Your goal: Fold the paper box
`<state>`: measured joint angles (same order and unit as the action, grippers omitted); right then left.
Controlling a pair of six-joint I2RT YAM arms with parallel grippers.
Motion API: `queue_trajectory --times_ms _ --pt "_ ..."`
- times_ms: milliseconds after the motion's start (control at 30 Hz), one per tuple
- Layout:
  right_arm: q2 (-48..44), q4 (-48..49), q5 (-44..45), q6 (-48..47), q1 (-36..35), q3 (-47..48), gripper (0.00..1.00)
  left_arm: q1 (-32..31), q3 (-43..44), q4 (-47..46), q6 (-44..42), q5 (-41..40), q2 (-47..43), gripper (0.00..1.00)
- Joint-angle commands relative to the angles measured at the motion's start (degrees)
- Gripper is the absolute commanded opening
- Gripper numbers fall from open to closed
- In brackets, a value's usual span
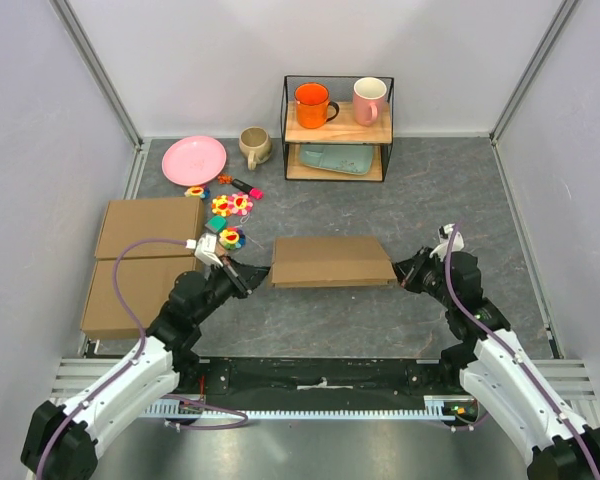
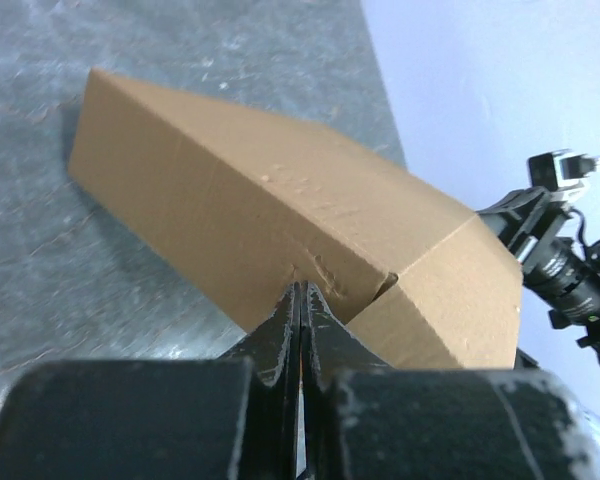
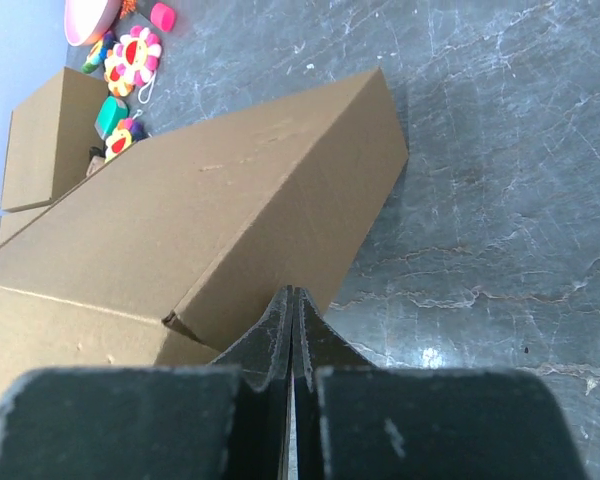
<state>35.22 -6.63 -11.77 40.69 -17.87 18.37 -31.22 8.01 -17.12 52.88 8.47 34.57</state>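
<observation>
Sitting in the middle of the desk [image 1: 330,325], the paper box [image 1: 332,262] looks still partly flattened, its sides leaning over. The left hand [image 1: 252,277] is shut tight with nothing in it, and its tip pokes the box's left end, right at the flap seam. The right hand [image 1: 402,277] is shut and empty too, with its tip against the right end. I think they push from both ends to raise the box into shape. The long front and back edges are free, with bare desk on both sides. The right end has open room. On the left, two flat brown boxes [image 1: 145,265] and some little toys [image 1: 228,212] lie near the left hand, so it has less room there.
</observation>
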Motion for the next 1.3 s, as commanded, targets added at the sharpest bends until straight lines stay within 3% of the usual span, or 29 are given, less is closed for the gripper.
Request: queue_trajectory --times_ms 0,300,433,867,1067,1267 --pt "-1.21 1.45 -8.18 2.99 -1.73 5.18 0.00 -0.95 5.96 -0.72 -0.15 7.70 -1.52 0.02" --pt "0.02 1.54 -6.78 3.79 -1.73 7.20 0.00 -0.95 10.53 1.04 -0.68 6.56 2.69 0.02" --pt "2.56 -2.49 -5.72 3.17 -1.73 11.85 0.00 -0.95 13.87 6.30 -0.94 6.74 5.33 0.02" --pt "2.57 -6.20 -4.23 3.26 -1.64 16.35 0.00 -0.86 15.63 11.14 0.20 3.49 4.28 0.02" --pt "3.01 -5.76 -3.79 2.73 -1.73 15.03 0.00 -0.86 15.19 11.15 -0.76 1.38 5.33 0.02" --pt "-1.72 -3.39 -5.98 2.73 -1.56 8.01 0.00 -0.86 10.98 8.26 0.20 2.07 5.25 0.02"
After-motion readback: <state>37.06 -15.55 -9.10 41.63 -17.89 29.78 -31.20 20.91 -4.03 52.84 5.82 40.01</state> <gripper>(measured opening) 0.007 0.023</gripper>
